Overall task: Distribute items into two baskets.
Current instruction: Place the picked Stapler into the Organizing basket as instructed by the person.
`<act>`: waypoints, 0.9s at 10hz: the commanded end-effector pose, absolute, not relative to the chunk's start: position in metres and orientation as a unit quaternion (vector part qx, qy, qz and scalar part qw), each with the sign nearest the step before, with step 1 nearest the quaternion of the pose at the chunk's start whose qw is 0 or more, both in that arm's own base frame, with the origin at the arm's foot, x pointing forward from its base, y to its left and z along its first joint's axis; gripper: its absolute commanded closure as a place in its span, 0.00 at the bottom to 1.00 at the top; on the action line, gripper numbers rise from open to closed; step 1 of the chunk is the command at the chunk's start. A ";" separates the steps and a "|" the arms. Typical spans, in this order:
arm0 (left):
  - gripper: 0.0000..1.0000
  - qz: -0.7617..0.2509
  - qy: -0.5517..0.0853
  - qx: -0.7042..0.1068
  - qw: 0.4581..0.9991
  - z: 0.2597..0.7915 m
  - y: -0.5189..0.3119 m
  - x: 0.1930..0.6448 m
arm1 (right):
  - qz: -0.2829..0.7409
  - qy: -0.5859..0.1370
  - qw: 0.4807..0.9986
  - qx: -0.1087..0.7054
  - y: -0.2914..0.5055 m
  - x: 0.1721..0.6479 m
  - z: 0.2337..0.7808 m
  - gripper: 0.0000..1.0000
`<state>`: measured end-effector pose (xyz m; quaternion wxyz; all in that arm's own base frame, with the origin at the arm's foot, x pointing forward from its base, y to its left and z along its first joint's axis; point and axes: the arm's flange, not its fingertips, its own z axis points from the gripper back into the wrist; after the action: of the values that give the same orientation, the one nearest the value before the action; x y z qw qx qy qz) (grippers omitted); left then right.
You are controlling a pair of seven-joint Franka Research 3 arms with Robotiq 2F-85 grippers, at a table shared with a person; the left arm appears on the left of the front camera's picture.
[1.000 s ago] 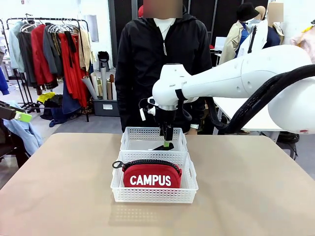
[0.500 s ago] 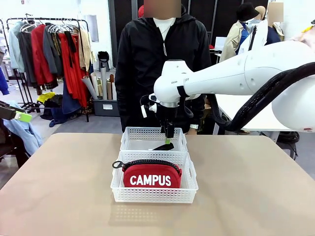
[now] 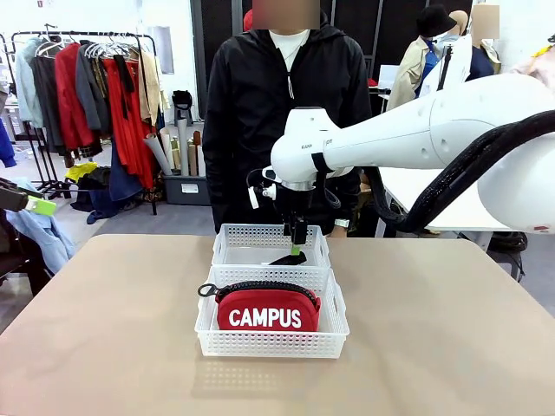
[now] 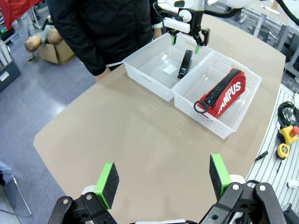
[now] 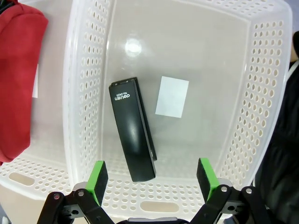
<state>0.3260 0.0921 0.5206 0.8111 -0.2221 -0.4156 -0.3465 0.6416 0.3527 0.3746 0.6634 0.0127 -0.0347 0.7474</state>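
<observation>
Front view first, reading left to right: our left gripper [image 4: 161,179] hangs well back from the beige table [image 3: 104,329], its green pads spread apart and holding nothing. At centre, two matching white perforated plastic baskets stand touching end to end. The near basket [image 3: 271,342] holds the red fabric zip pouch with white "CAMPUS" lettering [image 3: 267,310], propped on its long edge. We judge it soft and light; it would squash under the pads, so its firmer zipped top edge is the place to pinch. The far basket [image 3: 234,245] holds the small black stapler [image 5: 133,128], lying flat on the floor beside a white label. It looks rigid, denser and smooth, best taken across its narrow sides mid-length. Our right gripper [image 3: 297,236] hovers just above it, fingers parted and empty. Both items look placed.
</observation>
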 end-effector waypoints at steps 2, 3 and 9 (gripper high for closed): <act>0.00 -0.351 -0.424 -0.226 0.804 0.520 0.092 0.328 | 0.747 -0.038 0.664 0.012 0.354 0.642 0.378 0.00; 0.00 -0.351 -0.424 -0.226 0.804 0.520 0.092 0.328 | 0.747 -0.038 0.664 0.012 0.354 0.642 0.378 0.00; 0.00 -0.351 -0.424 -0.226 0.804 0.520 0.092 0.328 | 0.731 -0.043 0.681 0.007 0.336 0.641 0.391 0.00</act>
<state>0.3260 0.0921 0.5206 0.8110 -0.2222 -0.4156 -0.3466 0.6436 0.3486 0.3773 0.6668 0.0113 -0.0361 0.7442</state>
